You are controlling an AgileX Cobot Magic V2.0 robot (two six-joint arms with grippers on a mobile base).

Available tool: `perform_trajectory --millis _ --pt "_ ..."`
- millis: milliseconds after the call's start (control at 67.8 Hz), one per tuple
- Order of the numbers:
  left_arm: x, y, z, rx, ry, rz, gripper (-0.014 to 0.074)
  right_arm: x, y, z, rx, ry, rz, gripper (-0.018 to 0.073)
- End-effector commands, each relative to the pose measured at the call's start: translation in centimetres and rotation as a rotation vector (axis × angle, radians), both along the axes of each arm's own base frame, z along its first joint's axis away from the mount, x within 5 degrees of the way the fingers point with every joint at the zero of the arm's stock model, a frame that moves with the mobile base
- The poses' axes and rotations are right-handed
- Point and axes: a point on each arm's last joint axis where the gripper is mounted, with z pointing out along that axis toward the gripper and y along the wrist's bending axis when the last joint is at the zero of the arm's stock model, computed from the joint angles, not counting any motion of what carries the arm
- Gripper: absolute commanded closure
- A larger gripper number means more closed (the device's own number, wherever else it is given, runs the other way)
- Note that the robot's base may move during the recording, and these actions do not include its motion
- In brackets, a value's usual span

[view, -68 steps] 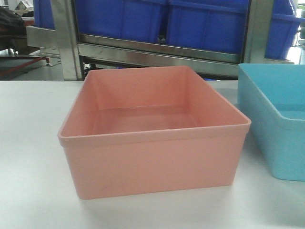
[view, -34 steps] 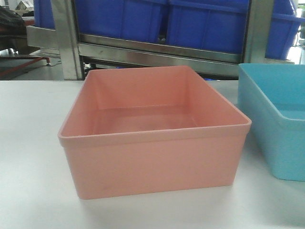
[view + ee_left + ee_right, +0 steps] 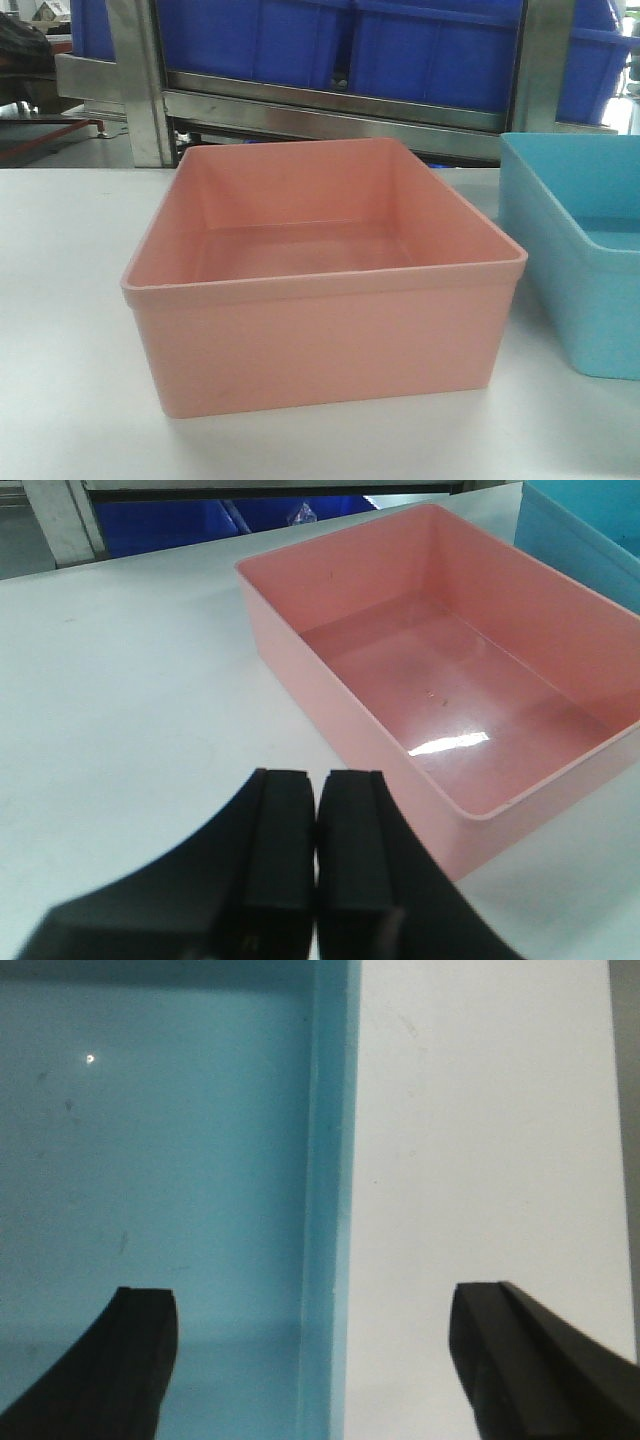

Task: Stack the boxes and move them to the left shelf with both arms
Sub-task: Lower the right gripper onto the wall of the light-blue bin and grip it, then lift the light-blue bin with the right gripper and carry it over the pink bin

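Nothing has shifted in the front view since 1 second ago: both boxes sit exactly where they were. The salmon-pink box (image 3: pixel 320 300) stands upright and empty on the white bench (image 3: pixel 60 320), filling the centre of the frame. The light blue box (image 3: pixel 575 270) stands beside it at the right edge, cut off by the frame, with a narrow strip of bench between the 2. Behind the bench, across the top of the frame, dark blue bins (image 3: pixel 430 50) rest in a steel rack (image 3: pixel 135 90).

In the left wrist view, the left gripper (image 3: pixel 317 790) is at the bottom centre, its 2 black fingers pressed together with nothing between them. It hangs over bare bench just beside the pink box's near corner.

In the right wrist view, the right gripper (image 3: pixel 312 1295) is spread wide. Its finger at the lower left lies over the blue box's interior, the one at the lower right over the bench, with the box's wall running up the frame between them.
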Motion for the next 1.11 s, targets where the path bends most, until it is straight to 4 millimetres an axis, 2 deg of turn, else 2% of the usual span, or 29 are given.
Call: perform_trajectory --millis 0,74,118,236,354,413,576,664,738,915,1092 --pt "0.1 -0.3 1.7 -0.06 -0.095 -0.016 0.0605 1.0 -0.6 1.0 -0.04 -0.081 0.0 -0.0027" --pt "0.1 -0.2 1.7 -0.059 -0.094 -0.016 0.0605 1.6 -0.8 -0.4 -0.034 -0.062 -0.003 0.002" --pt "0.1 -0.2 1.6 -0.057 -0.089 -0.016 0.0605 1.8 -0.9 -0.9 -0.031 -0.055 -0.003 0.0083" --pt "0.1 -0.2 1.1 -0.046 -0.071 -0.015 0.0605 2.2 -1.1 -1.8 -0.028 -0.044 -0.005 0.0306" --pt "0.1 -0.2 0.8 -0.033 -0.048 -0.012 0.0605 2.2 -1.1 -1.8 -0.031 -0.05 -0.006 0.0521" --pt "0.1 -0.2 0.9 -0.033 -0.049 -0.012 0.0605 2.3 -1.2 -1.8 -0.035 -0.059 -0.007 0.0498" --pt "0.1 -0.2 0.9 -0.037 -0.055 -0.013 0.0605 2.1 -1.0 -1.3 -0.008 -0.045 -0.014 0.0505" --pt "0.1 -0.2 0.9 -0.037 -0.055 -0.013 0.0605 2.0 -0.8 0.1 0.013 -0.05 -0.042 0.0505" --pt "0.1 -0.2 0.9 -0.037 -0.055 -0.013 0.0605 1.7 -0.7 2.0 0.012 -0.088 -0.056 0.0505" --pt "0.1 -0.2 0.9 -0.039 -0.054 -0.013 0.0605 0.3 0.1 8.0 0.0 -0.212 -0.052 0.0505" --pt "0.1 -0.2 0.9 -0.039 -0.054 -0.013 0.0605 -2.3 1.7 13.5 0.034 -0.357 -0.047 0.0505"
